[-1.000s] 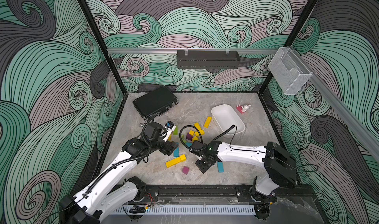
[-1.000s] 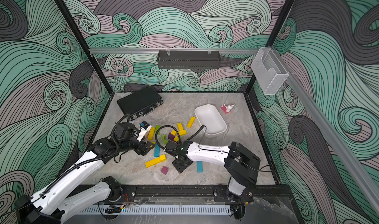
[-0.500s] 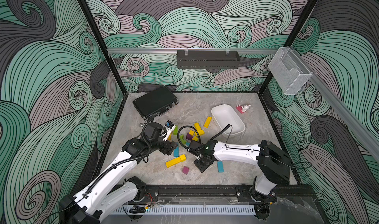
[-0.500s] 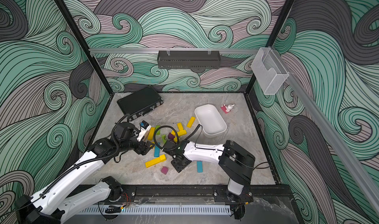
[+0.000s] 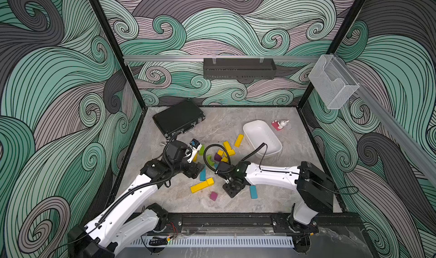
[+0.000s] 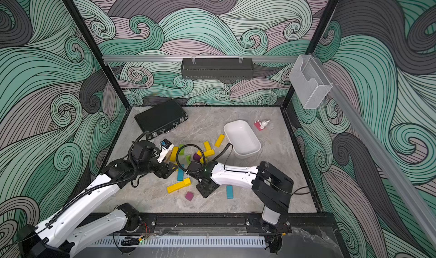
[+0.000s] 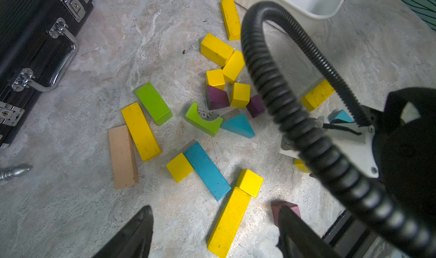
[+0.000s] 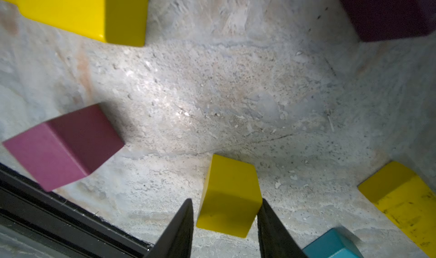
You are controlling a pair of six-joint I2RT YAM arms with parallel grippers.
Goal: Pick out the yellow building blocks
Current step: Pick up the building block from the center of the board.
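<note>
Reaching frontward from the white tub [image 5: 245, 129], the right gripper [image 8: 226, 203] is the nearer one. Its fingers stand narrow, astride a yellow cube [image 8: 230, 186] that has no long axis to align with; I cannot tell if they press it. The left gripper [image 7: 214, 212], farther from the tub, gapes wide and empty. The other yellow building blocks [image 7: 215, 49] lie scattered over the table outside the tub.
</note>
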